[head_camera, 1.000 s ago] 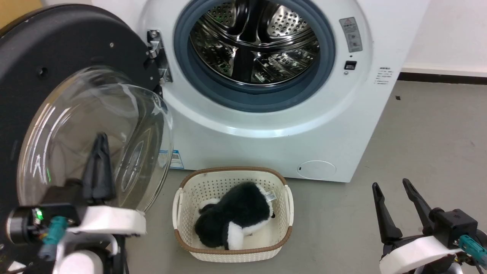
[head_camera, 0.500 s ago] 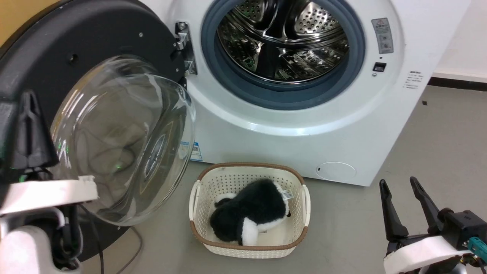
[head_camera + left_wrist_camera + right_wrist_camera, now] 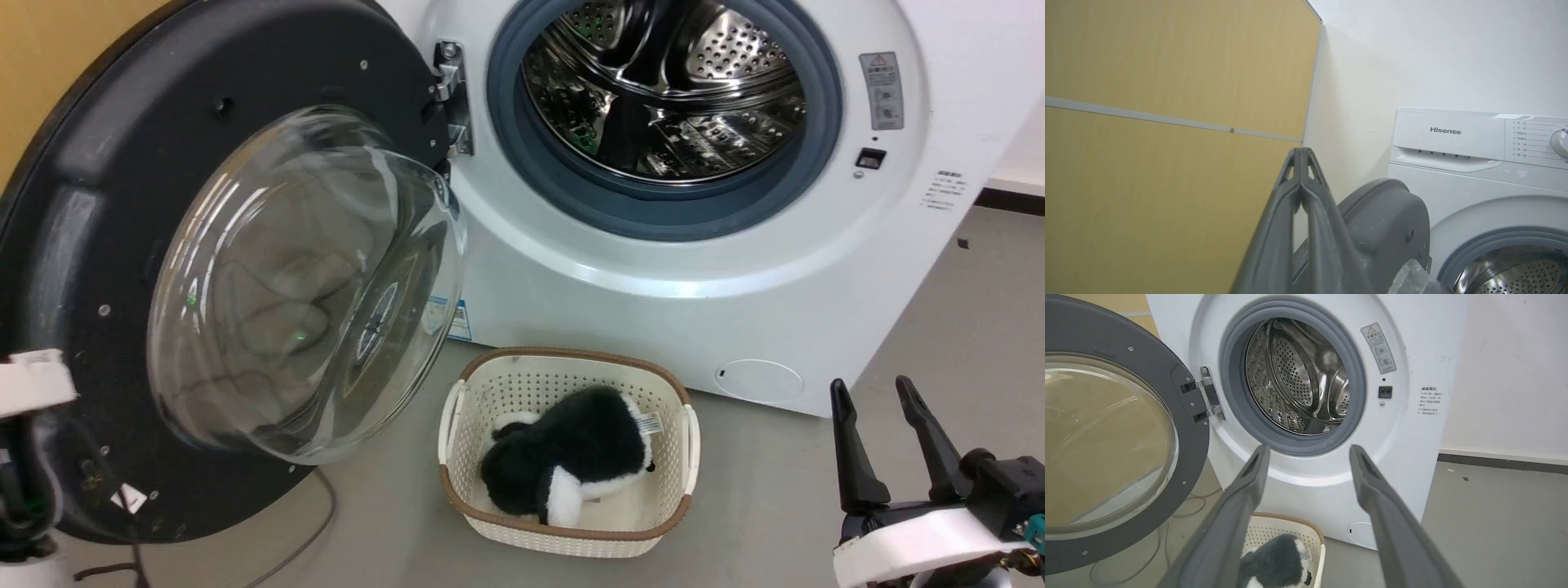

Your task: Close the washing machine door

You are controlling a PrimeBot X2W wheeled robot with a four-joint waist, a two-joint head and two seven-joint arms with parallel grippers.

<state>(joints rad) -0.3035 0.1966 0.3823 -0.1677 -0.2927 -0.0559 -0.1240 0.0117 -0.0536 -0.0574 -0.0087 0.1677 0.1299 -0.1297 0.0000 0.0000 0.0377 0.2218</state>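
The washing machine door [image 3: 245, 122] stands wide open to the left, its clear glass bowl [image 3: 302, 286] bulging toward me. The white washing machine [image 3: 653, 310] shows its steel drum [image 3: 661, 90] inside the grey-blue gasket. My left gripper [image 3: 1300, 152] is shut on nothing and points up beside the door's outer rim [image 3: 1384, 228]. The white wrist of that arm [image 3: 28, 382] sits at the door's far left edge. My right gripper [image 3: 869, 382] hangs open low on the right, apart from the machine. Its open fingers [image 3: 1308, 449] frame the drum opening.
A cream basket [image 3: 563, 359] holding a black-and-white plush toy [image 3: 563, 457] sits on the grey floor in front of the machine, under the door's swing. A cable [image 3: 318, 506] trails under the door. A yellow wall panel [image 3: 1167, 61] stands behind the door.
The camera has turned, shifting the picture to the right. My left gripper has moved left from in front of the glass bowl to the door's outer edge. The right gripper has shifted slightly.
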